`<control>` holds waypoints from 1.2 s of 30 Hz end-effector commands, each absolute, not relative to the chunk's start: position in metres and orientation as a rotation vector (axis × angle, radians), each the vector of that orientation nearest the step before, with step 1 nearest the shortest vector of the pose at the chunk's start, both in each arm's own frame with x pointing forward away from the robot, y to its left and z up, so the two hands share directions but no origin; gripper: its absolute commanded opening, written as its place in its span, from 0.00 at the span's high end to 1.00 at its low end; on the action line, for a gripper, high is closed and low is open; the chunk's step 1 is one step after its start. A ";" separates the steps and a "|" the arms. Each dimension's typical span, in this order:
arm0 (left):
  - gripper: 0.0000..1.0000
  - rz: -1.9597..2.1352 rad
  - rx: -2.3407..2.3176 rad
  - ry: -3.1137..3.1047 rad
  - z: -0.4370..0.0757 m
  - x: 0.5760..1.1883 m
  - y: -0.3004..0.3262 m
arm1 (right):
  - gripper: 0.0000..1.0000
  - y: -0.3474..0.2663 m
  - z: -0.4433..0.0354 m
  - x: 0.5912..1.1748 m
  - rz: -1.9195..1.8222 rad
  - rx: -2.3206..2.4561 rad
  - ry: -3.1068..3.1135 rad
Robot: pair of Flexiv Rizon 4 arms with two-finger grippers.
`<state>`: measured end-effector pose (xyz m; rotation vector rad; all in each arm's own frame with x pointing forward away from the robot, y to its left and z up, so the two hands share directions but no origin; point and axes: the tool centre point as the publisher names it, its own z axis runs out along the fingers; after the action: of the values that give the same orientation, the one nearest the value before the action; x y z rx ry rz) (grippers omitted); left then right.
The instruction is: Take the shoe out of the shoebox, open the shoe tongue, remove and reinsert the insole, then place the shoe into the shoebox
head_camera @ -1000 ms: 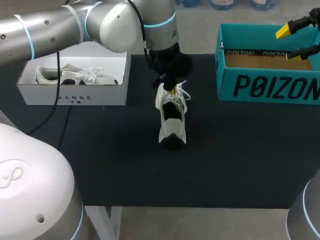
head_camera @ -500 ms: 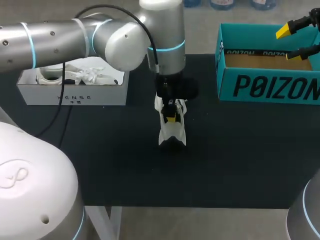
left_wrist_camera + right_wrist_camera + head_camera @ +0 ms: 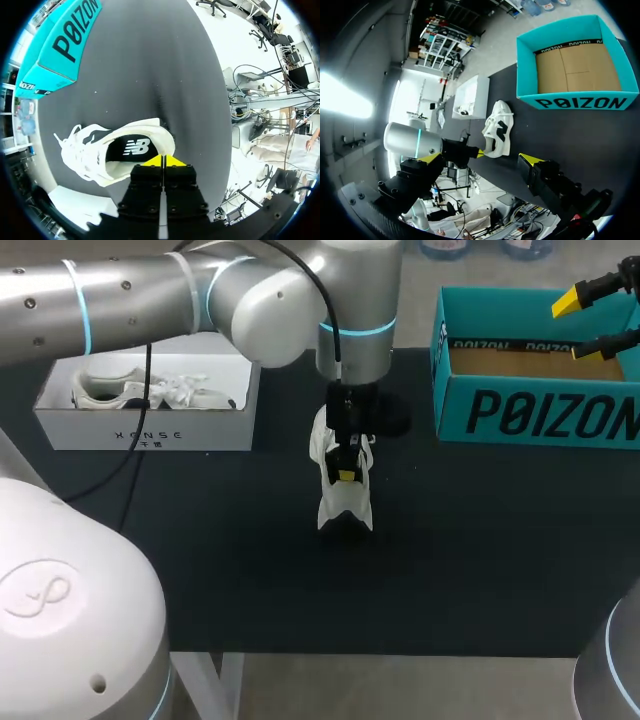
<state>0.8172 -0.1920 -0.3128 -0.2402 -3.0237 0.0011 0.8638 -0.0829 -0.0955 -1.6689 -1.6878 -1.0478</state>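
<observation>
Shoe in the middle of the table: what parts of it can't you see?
- Toe end inside the shoe: left wrist view, its own laced top covers it.
- What the left gripper pinches, if anything: left wrist view, the shoe's rim hides its tips' ends; head view, too small.
- The shoe's far end: head view, the left arm covers it.

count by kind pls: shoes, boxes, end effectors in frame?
Shoes: 2 (middle shoe, boxed shoe)
Boxes: 2 (white box, teal box)
End effectors: 2 (left end effector, right end effector)
Total: 6
</observation>
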 end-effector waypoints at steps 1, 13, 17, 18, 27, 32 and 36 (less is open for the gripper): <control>1.00 0.002 -0.242 -3.024 -0.313 0.817 -0.191 | 0.00 -0.083 -0.096 0.863 -1.047 -1.672 -1.688; 1.00 -0.046 -0.223 -3.045 -0.313 0.815 -0.189 | 0.00 -0.083 -0.096 0.863 -1.047 -1.672 -1.688; 0.63 -0.028 -0.211 -3.078 -0.319 0.815 -0.184 | 0.00 -0.083 -0.096 0.863 -1.047 -1.672 -1.688; 0.64 -0.003 -0.194 -3.087 -0.321 0.816 -0.183 | 0.00 -0.083 -0.096 0.863 -1.047 -1.672 -1.688; 0.25 0.013 -0.224 -3.112 -0.328 0.820 -0.182 | 0.00 -0.083 -0.096 0.863 -1.047 -1.672 -1.688; 0.23 0.035 -0.231 -3.115 -0.340 0.823 -0.189 | 0.00 -0.083 -0.096 0.863 -1.047 -1.672 -1.688; 0.49 0.060 -0.230 -3.133 -0.350 0.818 -0.196 | 0.00 -0.083 -0.096 0.863 -1.047 -1.672 -1.688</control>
<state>0.8218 -0.1934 -0.3401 -0.2276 -3.1248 0.0525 0.8638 -0.0829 -0.0955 -1.6689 -1.6877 -1.0478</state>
